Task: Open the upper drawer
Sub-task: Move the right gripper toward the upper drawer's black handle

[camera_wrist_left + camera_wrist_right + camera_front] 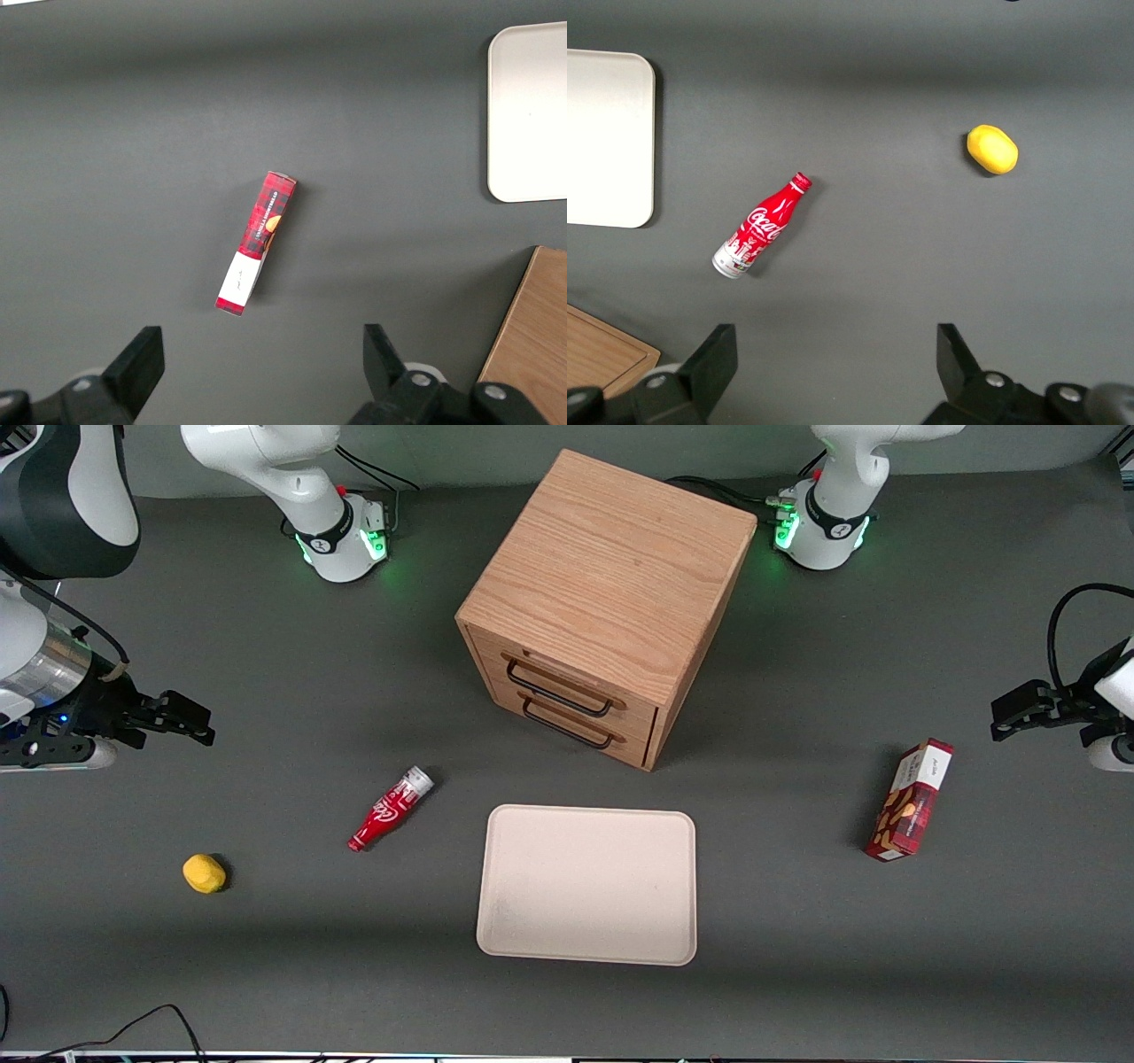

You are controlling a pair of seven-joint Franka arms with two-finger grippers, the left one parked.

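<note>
A dark grey matte tabletop fills nearly the whole scene, evenly lit from above with soft, short shadows. A lighter grey strip runs along the tabletop's edge farthest from the front camera. Green light glows on the tabletop near that strip, and black cables trail at the tabletop's nearest edge.

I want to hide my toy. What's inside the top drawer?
Can't tell: the top drawer is shut, so only its front and black handle show. The open pincer hangs over bare table, far away.
</note>
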